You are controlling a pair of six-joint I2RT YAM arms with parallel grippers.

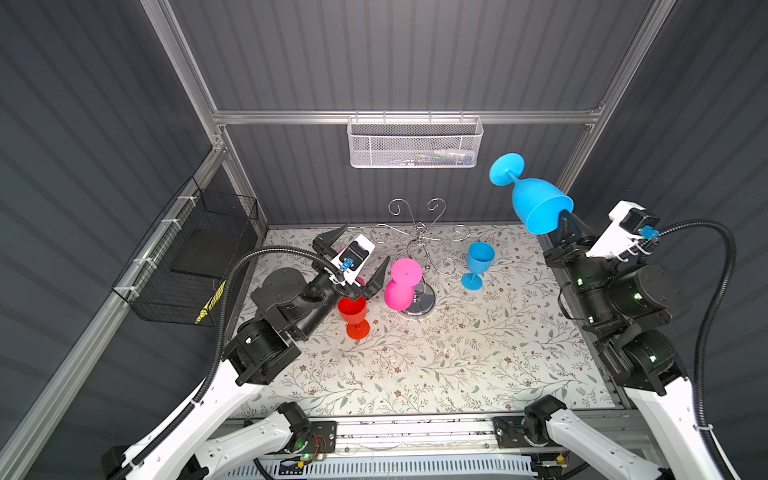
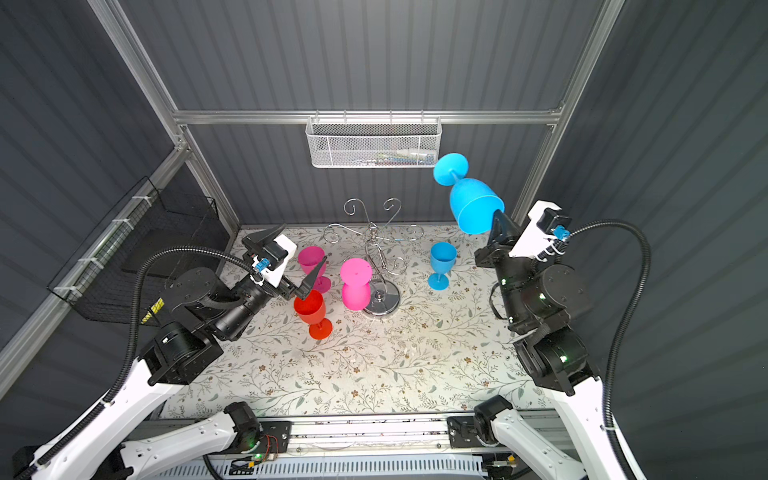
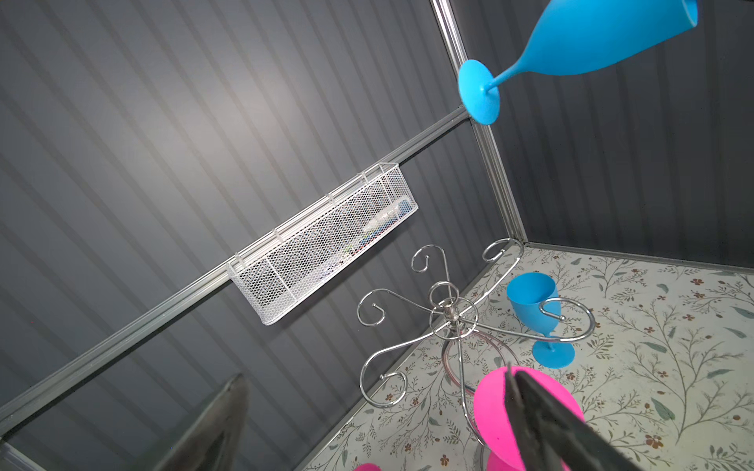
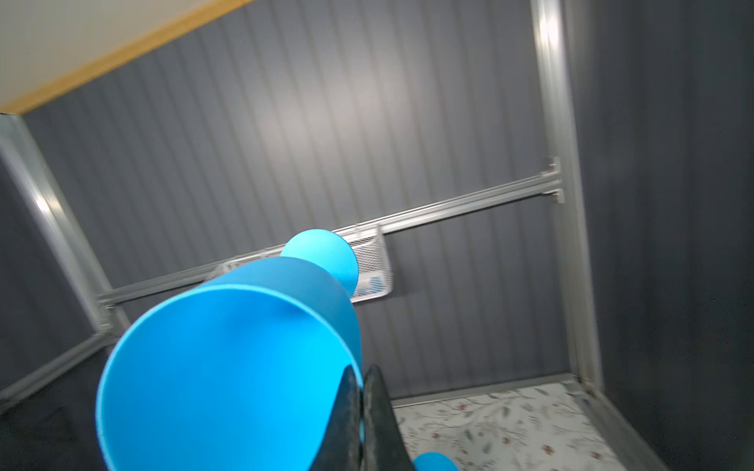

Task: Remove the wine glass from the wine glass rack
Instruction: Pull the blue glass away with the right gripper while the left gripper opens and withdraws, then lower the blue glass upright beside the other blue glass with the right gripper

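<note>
The chrome wine glass rack (image 1: 419,232) (image 2: 373,235) (image 3: 449,312) stands at the back of the floral table. A pink wine glass (image 1: 400,291) (image 2: 355,286) (image 3: 489,407) hangs from it upside down, foot uppermost. My right gripper (image 1: 565,220) (image 2: 498,222) (image 4: 361,387) is shut on the rim of a blue wine glass (image 1: 536,199) (image 2: 473,203) (image 4: 228,367), held high to the right of the rack with its foot pointing at the back wall. My left gripper (image 1: 368,243) (image 2: 304,243) (image 3: 374,372) stands wide open and empty, just left of the pink glass.
A second blue glass (image 1: 478,262) (image 2: 441,262) stands upright right of the rack. A red glass (image 1: 353,311) and another pink one (image 2: 311,259) stand under my left gripper. A white mesh basket (image 1: 415,143) hangs on the back rail. A black wire basket (image 1: 187,257) hangs on the left wall.
</note>
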